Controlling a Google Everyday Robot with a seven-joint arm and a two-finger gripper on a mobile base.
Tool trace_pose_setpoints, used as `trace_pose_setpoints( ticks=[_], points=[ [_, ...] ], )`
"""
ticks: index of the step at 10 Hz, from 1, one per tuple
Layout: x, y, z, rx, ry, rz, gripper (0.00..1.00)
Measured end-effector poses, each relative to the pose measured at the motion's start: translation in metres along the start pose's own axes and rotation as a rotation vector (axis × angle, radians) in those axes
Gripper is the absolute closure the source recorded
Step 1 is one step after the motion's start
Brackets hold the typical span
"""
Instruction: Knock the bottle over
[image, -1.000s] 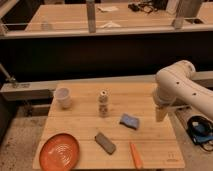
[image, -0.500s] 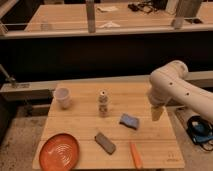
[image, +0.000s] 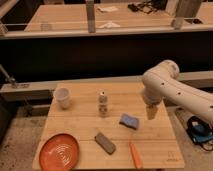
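At your far left you have the white cup (image: 62, 97) on the wooden table (image: 80, 122), with the orange plate (image: 59, 151) nearer. The bottle (image: 103, 104) stands upright mid-table, right of the cup. Past the blue sponge (image: 129, 121), your gripper (image: 151, 111) hangs pointing down, jaws spread, gripping nothing, well apart from the bottle.

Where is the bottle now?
In camera view the bottle stands upright near centre, between the white cup and blue sponge; the open hand hangs right of the sponge.
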Motion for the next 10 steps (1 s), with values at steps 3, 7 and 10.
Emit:
trace_pose_setpoints(
  ticks=[3, 7, 10],
  points=[
    [-0.008, -0.005, 0.002, 0.009, 0.004, -0.029, 0.2],
    [-0.037, -0.016, 0.01, 0.019, 0.002, -0.069, 0.2],
    [-0.046, -0.021, 0.015, 0.026, 0.005, -0.089, 0.2]
  ],
)
